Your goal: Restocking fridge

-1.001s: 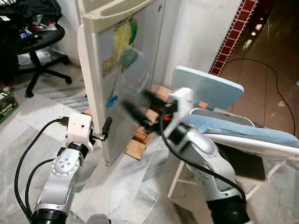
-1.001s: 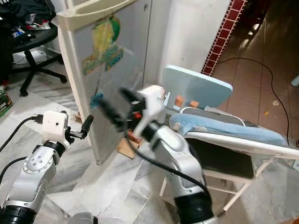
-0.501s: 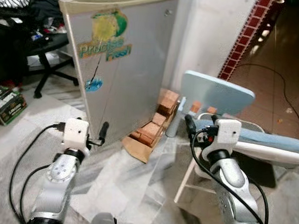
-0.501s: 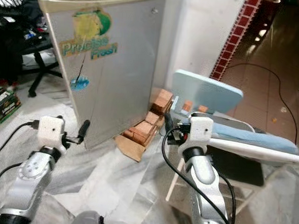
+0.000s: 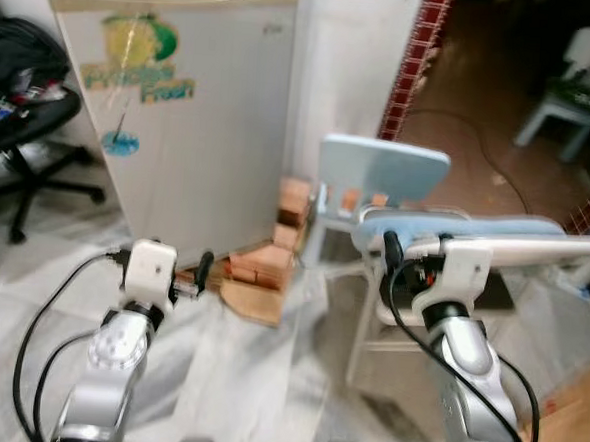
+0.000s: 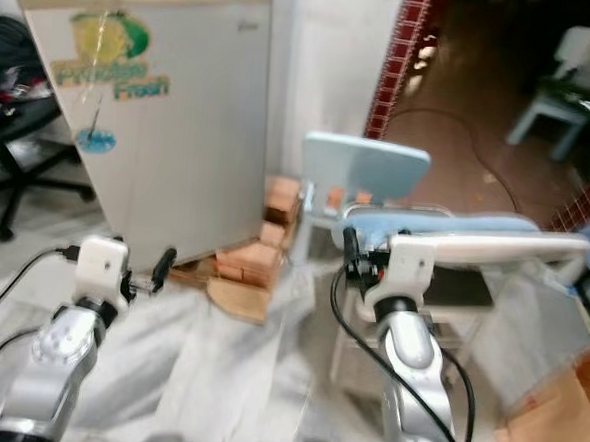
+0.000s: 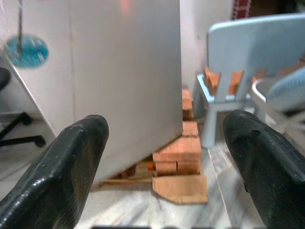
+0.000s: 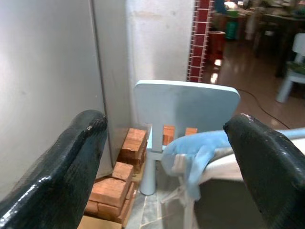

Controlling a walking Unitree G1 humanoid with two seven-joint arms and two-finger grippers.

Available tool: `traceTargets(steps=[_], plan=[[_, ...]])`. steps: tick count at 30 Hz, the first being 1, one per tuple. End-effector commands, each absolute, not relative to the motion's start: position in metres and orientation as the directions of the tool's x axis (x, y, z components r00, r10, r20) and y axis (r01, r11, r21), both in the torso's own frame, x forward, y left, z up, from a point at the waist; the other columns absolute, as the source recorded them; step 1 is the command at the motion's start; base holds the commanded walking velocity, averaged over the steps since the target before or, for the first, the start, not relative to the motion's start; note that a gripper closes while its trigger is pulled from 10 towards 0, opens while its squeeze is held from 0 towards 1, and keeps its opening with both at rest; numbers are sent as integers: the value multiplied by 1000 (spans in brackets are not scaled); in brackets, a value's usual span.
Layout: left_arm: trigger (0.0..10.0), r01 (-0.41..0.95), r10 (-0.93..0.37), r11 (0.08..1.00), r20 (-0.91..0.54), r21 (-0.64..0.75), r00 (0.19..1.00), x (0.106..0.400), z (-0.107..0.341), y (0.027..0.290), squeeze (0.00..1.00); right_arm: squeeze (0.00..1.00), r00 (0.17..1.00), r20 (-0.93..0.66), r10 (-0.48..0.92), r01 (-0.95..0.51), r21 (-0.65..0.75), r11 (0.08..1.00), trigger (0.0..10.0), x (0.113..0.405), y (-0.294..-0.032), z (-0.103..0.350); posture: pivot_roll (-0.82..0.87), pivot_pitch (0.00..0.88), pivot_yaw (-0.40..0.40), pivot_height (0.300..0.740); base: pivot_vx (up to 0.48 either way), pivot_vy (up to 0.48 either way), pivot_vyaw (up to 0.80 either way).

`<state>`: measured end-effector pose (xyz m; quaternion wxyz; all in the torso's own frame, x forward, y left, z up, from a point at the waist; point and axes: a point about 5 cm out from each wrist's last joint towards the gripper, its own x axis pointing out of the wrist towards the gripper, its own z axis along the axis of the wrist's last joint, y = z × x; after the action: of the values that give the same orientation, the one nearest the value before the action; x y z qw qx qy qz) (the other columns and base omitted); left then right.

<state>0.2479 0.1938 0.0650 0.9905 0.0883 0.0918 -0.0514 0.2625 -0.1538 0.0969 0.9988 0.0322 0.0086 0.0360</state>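
Note:
A small silver fridge (image 5: pixel 181 124) with a green and yellow sticker on its door stands ahead on the left, its door shut. It rests on a stack of red bricks (image 5: pixel 267 264). My left gripper (image 5: pixel 204 273) is held low in front of the fridge's lower left corner, open with nothing between its fingers (image 7: pixel 71 167). My right gripper (image 5: pixel 391 253) is raised beside the pale blue chair (image 5: pixel 383 171), also open and empty, with its fingers (image 8: pixel 71 162) wide apart.
A folding chair (image 5: pixel 409 318) draped with a blue towel (image 5: pixel 465 226) stands close on the right. A black office chair (image 5: pixel 25 134) is at the far left. A cardboard box (image 5: pixel 575 419) sits at the lower right, and a cable (image 5: pixel 480 152) runs over the brown tiles.
The fridge door has swung shut. My right gripper has drawn back from the door toward the chairs. The camera has turned, so the whole scene has shifted.

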Motion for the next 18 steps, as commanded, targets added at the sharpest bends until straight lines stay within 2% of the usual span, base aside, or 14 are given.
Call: traceTargets(steps=[1,10,18], plan=[[10000,110,-82,979,-160,170,984,254,72,193,0,0,998,4,57,-57,51,997,10000,266,-158,102,5,0,-44,740,0,480,-800],[10000,107,-84,981,-145,159,986,257,74,192,0,0,998,13,60,-60,45,997,10000,268,-157,103,1,0,-45,740,0,480,-800],[10000,95,-75,985,-141,143,987,258,74,192,0,0,998,15,64,-65,45,997,10000,269,-155,103,1,0,-47,740,0,480,-52]])
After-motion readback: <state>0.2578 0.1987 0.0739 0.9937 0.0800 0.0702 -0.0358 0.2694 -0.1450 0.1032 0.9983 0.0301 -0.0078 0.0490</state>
